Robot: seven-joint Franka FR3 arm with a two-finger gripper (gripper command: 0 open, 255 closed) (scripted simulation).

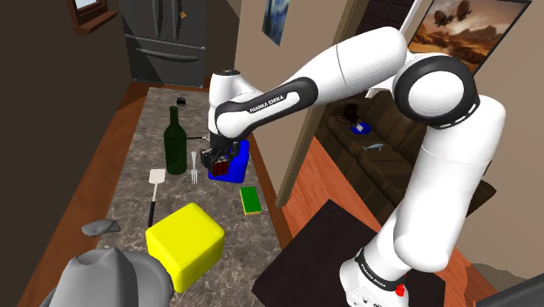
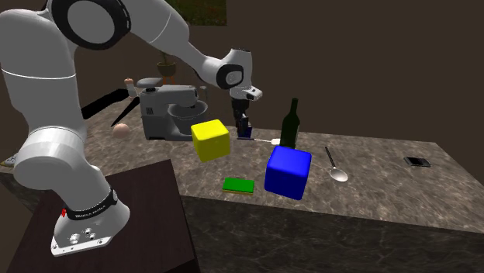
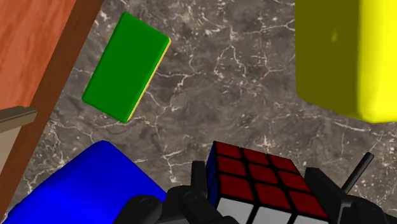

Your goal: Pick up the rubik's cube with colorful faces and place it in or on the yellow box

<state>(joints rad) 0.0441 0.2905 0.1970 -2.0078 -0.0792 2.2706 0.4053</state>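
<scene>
Holding steady: the black two-finger claw (image 3: pixel 257 172) is clamped on the one rubik's cube (image 3: pixel 270 194), with dark red and white faces showing. The cube is close to the one blue box (image 1: pixel 241 160), well apart from the one yellow box (image 1: pixel 185 244). One flat green block with a yellow edge (image 1: pixel 251 200) lies near both on the dark marbled surface (image 3: pixel 222 83). Also there: one dark green bottle (image 1: pixel 176 139), one grey stand mixer (image 2: pixel 167 112), one fork (image 1: pixel 193 167), one white spatula (image 1: pixel 155 185), one spoon (image 2: pixel 337 172).
</scene>
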